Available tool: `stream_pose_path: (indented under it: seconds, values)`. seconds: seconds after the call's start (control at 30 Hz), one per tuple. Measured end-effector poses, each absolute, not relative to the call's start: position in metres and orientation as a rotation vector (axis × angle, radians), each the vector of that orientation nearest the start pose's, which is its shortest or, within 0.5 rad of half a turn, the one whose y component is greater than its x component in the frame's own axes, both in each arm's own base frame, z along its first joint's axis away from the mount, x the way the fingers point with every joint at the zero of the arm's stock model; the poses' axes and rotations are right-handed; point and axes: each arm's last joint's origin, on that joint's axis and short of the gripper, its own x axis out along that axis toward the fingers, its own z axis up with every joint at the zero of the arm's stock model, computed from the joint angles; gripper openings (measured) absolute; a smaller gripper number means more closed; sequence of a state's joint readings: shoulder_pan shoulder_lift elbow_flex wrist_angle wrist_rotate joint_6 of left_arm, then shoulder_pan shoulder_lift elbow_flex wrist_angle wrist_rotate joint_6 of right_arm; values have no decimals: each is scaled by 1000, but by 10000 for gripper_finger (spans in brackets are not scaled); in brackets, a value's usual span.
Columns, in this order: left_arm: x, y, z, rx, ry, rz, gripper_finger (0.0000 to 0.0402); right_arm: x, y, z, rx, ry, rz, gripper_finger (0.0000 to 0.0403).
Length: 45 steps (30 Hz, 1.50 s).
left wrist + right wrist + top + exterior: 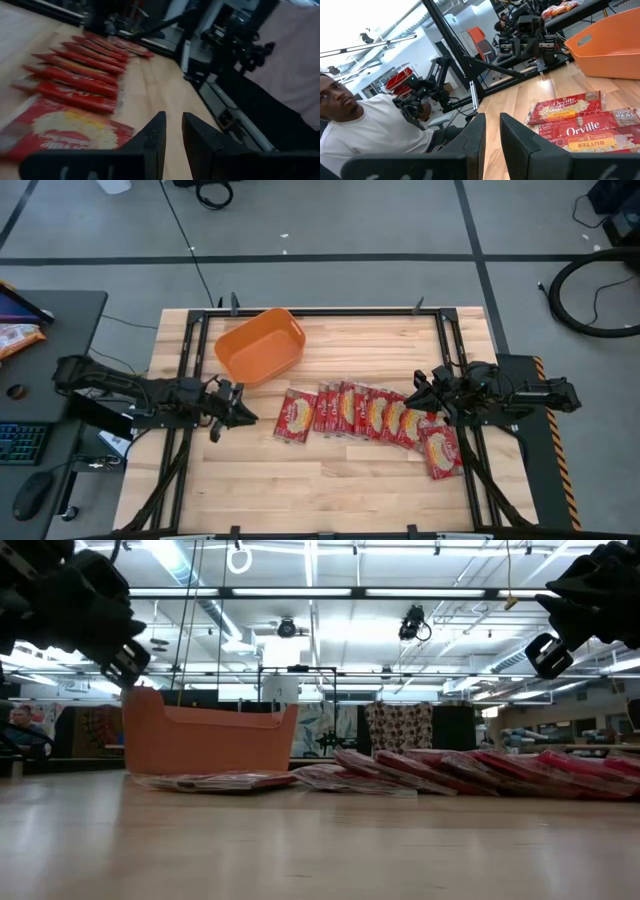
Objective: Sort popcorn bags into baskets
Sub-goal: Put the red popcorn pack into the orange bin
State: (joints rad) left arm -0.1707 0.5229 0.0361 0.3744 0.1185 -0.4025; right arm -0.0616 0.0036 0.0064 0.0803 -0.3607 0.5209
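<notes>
Both claws are hanging above the desk (330, 480) with fingers narrowed to a slim gap, gripping nothing. Left claw (243, 418) is hovering just beside the nearest end of the row of bags (365, 414), and right claw (412, 401) is hovering over the row's other end. Red bags are lying flat and overlapping in a line across the desk's middle. Beyond them, toward the far edge, the orange basket (258, 346) is sitting tilted. A person (367, 127) is sitting past the desk.
</notes>
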Motion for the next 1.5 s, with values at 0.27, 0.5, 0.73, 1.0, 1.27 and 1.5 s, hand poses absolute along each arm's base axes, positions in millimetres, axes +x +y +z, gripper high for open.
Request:
stream_pose_path:
  seconds: [0.27, 0.5, 0.73, 1.0, 1.27, 1.5]
  values:
    - [148, -36, 186, -262, 225, -297, 66, 96, 4, 173, 499, -1, 313, 61]
    - [170, -40, 189, -74, 389, -280, 68, 96, 4, 173, 499, -2, 314, 61]
    - [189, -43, 185, 38, 518, -255, 105, 96, 4, 173, 499, -2, 314, 61]
    - [204, -47, 181, 97, 730, -268, 145, 96, 4, 173, 499, -2, 313, 61]
    - [207, -54, 178, 453, 814, -344, 146, 96, 4, 173, 499, -1, 313, 61]
    - [204, -63, 175, 679, 810, -379, 147, 96, 4, 173, 499, -2, 313, 61]
